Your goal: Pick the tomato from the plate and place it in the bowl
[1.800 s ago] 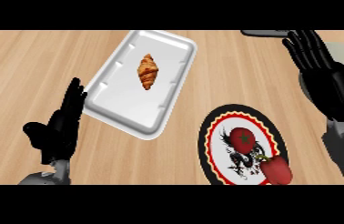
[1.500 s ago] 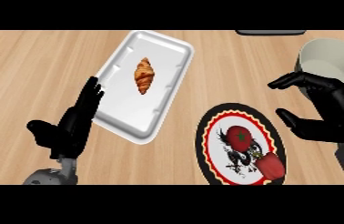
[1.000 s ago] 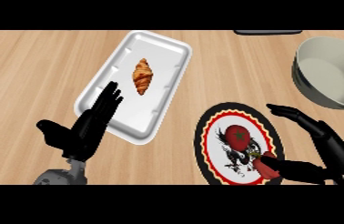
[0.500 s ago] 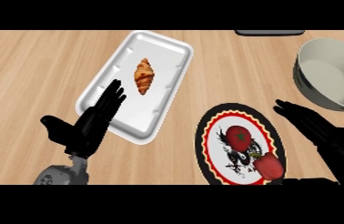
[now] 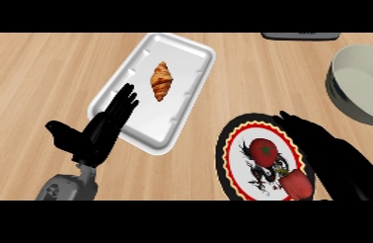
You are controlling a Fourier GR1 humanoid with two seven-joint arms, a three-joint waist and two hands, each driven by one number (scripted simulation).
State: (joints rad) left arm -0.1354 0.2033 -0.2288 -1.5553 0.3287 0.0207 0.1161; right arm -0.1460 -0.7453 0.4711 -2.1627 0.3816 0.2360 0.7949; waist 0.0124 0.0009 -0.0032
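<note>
Right hand (image 5: pixel 331 155): fingers straight, spread over the plate's right rim, holding nothing.
Tomato (image 5: pixel 297 183): red, on the plate (image 5: pixel 232 160), just left of the right palm.
Left hand (image 5: pixel 94 133): open, fingers up, resting over the tray's near-left edge.
Tray (image 5: pixel 186 57): white, holds a croissant (image 5: pixel 161 80) beyond the left fingertips.
Bowl (image 5: pixel 348 86): grey, far right, beyond the right hand.

a kitchen: wooden counter (image 5: pixel 44 69), plate (image 5: pixel 232 153), bowl (image 5: pixel 348 84), croissant (image 5: pixel 161 80).
</note>
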